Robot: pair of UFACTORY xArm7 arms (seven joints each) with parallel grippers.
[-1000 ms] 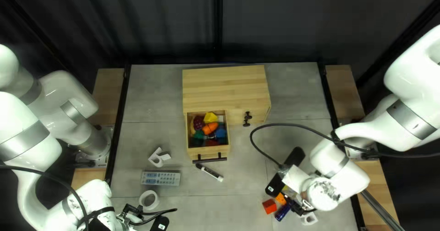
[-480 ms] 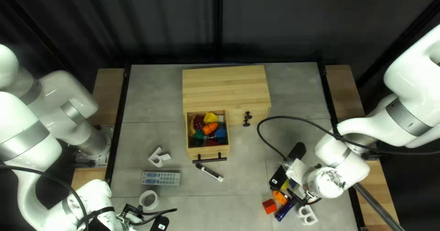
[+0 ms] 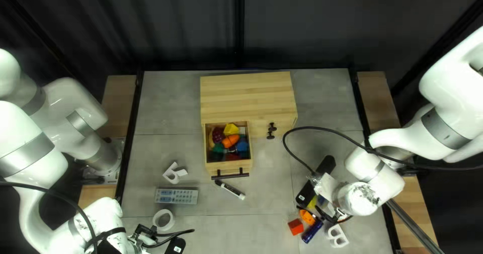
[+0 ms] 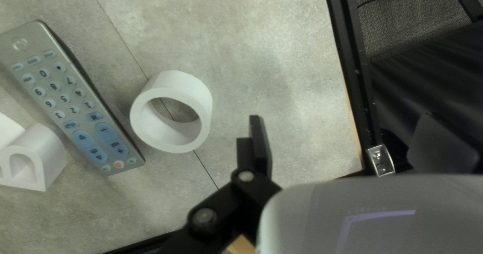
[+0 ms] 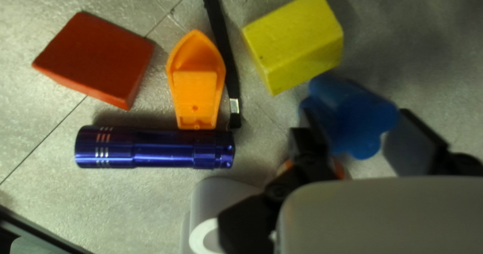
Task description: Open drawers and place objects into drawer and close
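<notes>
Since a second ago, have shifted the right gripper (image 3: 324, 207) a little toward the far edge of the grey worktop (image 3: 269, 196), baring more of the white plastic letter B (image 3: 337, 237) and the orange plastic boat (image 3: 306, 216). Now clenched around a blue lobed block (image 5: 352, 115), with a finger against either side, just beside a yellow angular block (image 5: 297, 40). Also uncovered more of the shiny dark-blue metal torch (image 3: 312, 231), near the red angular block (image 3: 296, 227).

Have kept the left gripper (image 3: 149, 232) where it was, released, with a white hollow ring (image 4: 173, 113) ahead, between it and a grey remote with blue buttons (image 4: 75, 103).

Have left the pale wooden drawer (image 3: 228, 167) pulled out of the pale wooden cabinet (image 3: 246, 95) just as before, holding the same mixed pile of coloured toys (image 3: 231, 140). Likewise unmoved: a black-and-white marker (image 3: 231, 189) just in front of the drawer's black handle (image 3: 230, 174).
</notes>
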